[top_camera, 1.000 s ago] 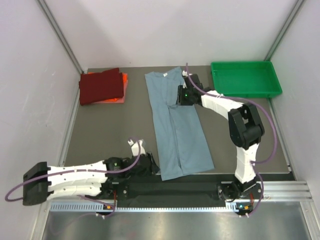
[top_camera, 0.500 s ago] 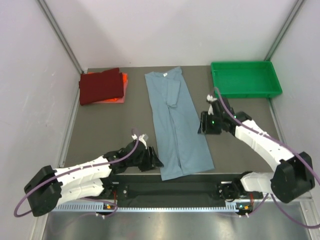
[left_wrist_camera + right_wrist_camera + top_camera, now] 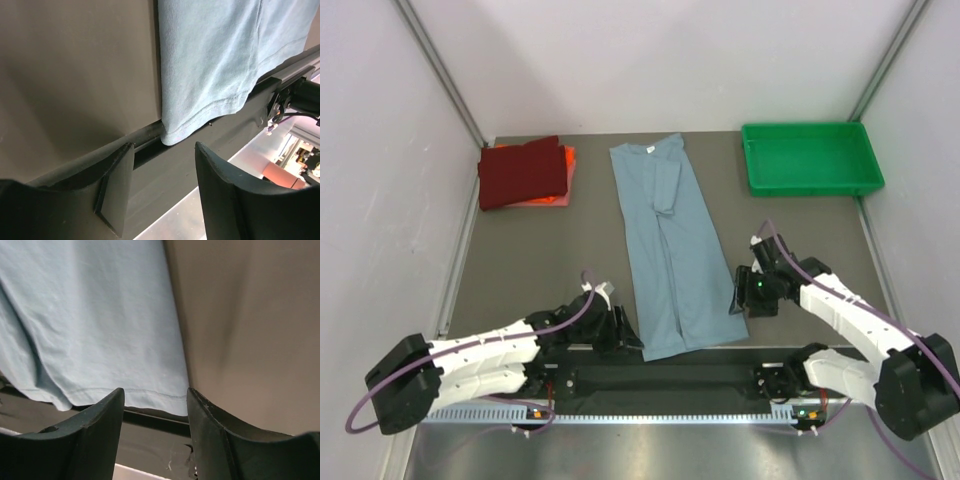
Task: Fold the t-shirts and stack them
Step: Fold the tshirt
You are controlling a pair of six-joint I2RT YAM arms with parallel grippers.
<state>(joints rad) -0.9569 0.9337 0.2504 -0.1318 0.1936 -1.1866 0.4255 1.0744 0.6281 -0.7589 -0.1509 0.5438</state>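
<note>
On the table's [image 3: 550, 260] near edge, both grippers flank the hem of the grey-blue shirt [image 3: 672, 245], jaws apart and empty.

The shirt lies flat as a long, narrow strip down the middle of the table, collar at the far end. The left gripper [image 3: 625, 330] sits low just beside the hem's left corner. Its wrist view shows that corner reaching the table edge, ahead of the gap between the spread fingers [image 3: 117, 185]. The right gripper [image 3: 745, 290] sits low just beside the hem's right corner, its fingers [image 3: 95, 430] parted moderately with only cloth edge and bare table beyond them. Whether either gripper touches the cloth cannot be told. The red shirt [image 3: 520, 172] lies folded on the orange shirt [image 3: 567, 160] at the far left corner. The tray [image 3: 752, 160] sits at the far right.
</note>
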